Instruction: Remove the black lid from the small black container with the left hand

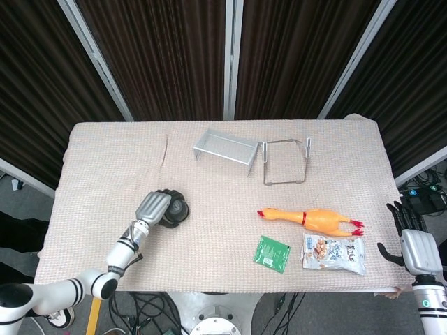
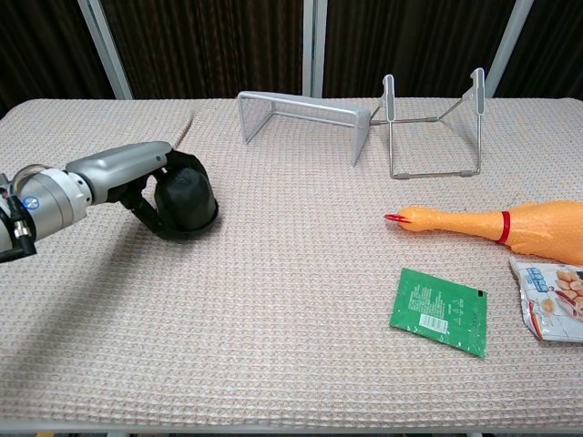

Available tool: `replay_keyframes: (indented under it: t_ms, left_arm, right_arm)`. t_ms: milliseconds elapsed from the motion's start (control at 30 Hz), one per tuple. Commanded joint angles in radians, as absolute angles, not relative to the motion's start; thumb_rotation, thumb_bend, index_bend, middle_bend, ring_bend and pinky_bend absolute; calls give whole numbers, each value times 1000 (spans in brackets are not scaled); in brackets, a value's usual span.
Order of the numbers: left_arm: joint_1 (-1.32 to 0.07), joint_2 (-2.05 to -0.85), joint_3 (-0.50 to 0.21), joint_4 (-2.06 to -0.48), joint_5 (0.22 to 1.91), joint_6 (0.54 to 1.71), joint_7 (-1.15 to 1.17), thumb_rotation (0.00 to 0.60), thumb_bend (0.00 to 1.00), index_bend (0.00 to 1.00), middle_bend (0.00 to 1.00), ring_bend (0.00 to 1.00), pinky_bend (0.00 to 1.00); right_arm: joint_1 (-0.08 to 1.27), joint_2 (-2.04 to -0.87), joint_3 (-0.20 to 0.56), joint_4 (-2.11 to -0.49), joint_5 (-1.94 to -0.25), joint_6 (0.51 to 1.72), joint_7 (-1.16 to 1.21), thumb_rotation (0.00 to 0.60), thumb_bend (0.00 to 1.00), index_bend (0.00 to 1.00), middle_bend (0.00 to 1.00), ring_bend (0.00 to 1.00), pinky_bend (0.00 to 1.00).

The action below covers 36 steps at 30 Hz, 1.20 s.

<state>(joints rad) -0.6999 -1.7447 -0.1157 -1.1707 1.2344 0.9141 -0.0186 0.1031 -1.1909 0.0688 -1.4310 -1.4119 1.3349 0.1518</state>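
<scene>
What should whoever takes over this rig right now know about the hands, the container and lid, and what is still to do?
Left robot hand: wrapped around the small black round container, which sits low at the beige woven tablecloth, left of centre. Whether it rests on the cloth or hangs just above cannot be told.
Right robot hand: off the table's right edge, holding nothing, fingers apart.
Black lid: not separately visible; no loose lid lies on the cloth, so it appears not yet removed.
Left to do: take the lid off with the left robot hand.
</scene>
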Motion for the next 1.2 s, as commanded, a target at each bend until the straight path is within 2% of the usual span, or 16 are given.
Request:
replay_keyframes:
  t_ms: [33, 300, 467, 767, 1033, 1200]
  left_arm:
    - [-695, -1759, -111, -1149, 1249, 906, -47, 600, 235, 438, 432, 221, 281]
    - [-694, -1758, -102, -1121, 1323, 924, -140, 600, 142, 266, 224, 99, 175]
    - [-692, -1751, -97, -1114, 1351, 930, -176, 600, 120, 208, 165, 76, 153]
    - [-687, -1744, -103, -1120, 1354, 930, -189, 600, 116, 195, 184, 75, 160]
    - [-685, -1733, -117, -1140, 1342, 932, -168, 600, 124, 248, 328, 165, 242]
    - [-683, -1733, -123, -1150, 1341, 938, -162, 600, 156, 290, 384, 209, 277]
  right_arm:
    - [103, -1190, 69, -1432, -1412, 1336, 151, 600, 200, 0, 0, 0, 0]
    - [102, -1187, 70, -1437, -1409, 1339, 148, 600, 200, 0, 0, 0, 0]
    - [102, -1188, 69, -1437, -1409, 1338, 147, 600, 200, 0, 0, 0, 0]
    - [102, -1187, 70, -1438, -1405, 1337, 146, 600, 200, 0, 0, 0, 0]
    - [104, -1190, 70, -1433, -1402, 1331, 149, 600, 200, 0, 0, 0, 0]
    - [103, -1190, 70, -1431, -1402, 1332, 150, 600, 200, 0, 0, 0, 0]
